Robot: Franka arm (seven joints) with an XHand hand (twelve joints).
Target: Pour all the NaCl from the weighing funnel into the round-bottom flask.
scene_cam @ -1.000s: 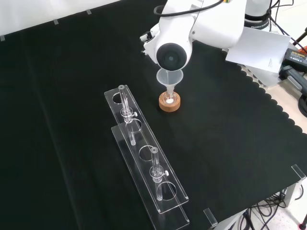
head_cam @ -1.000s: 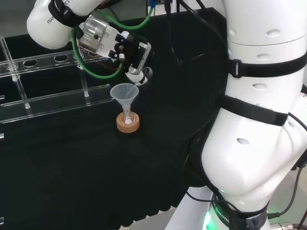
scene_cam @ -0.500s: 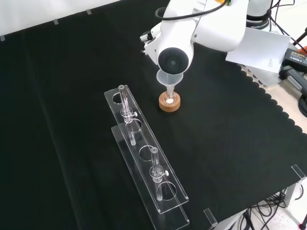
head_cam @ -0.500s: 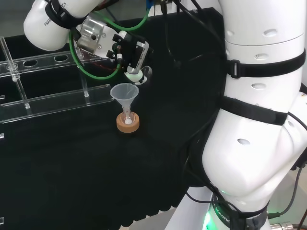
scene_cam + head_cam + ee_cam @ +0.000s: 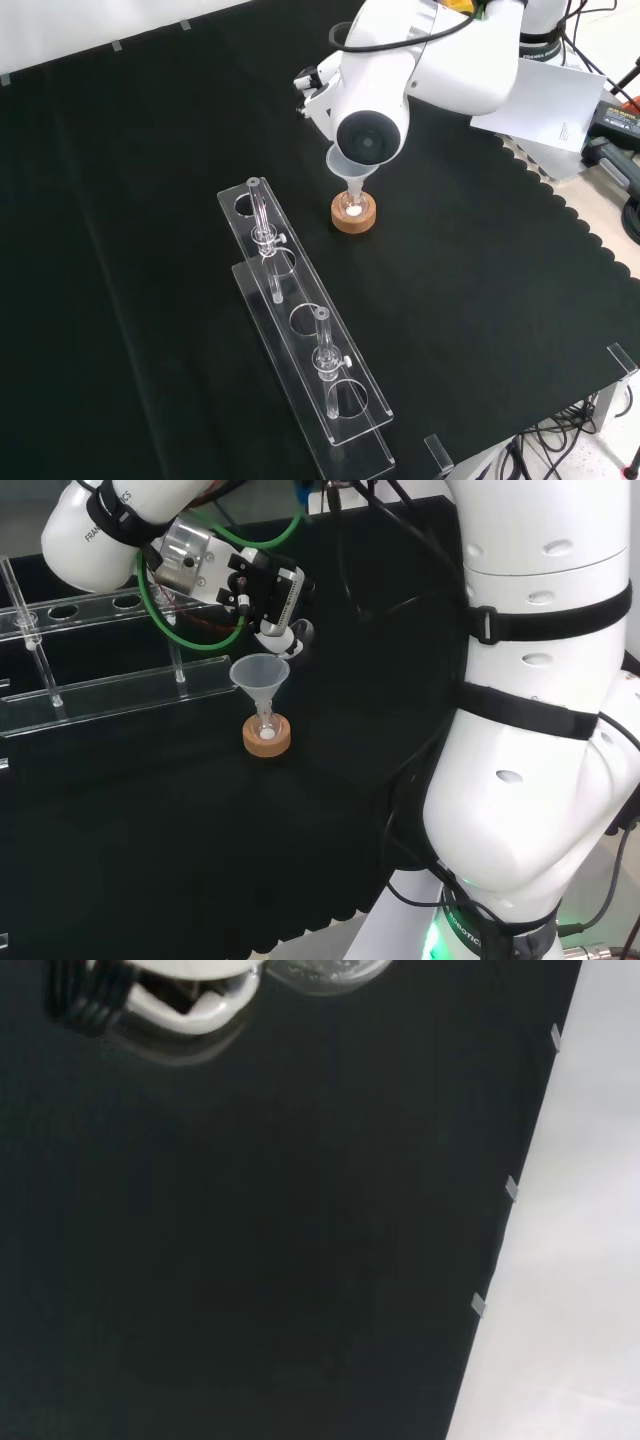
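The head view looked from behind and above the arm's base, over its white links (image 5: 540, 730), down at the black cloth (image 5: 150, 830). The front view faced the arm from across the bench, looking down steeply. Both shared the cork stand (image 5: 267, 736) and clear rack (image 5: 300, 330). The wrist view looked closely past the hand (image 5: 150, 990) onto bare cloth.

Dark lettering is seen on the white arm link (image 5: 95, 530) in the head view, cut off by the edge and possibly a maker's mark; not read off. No other text, numbers or signs are made out.
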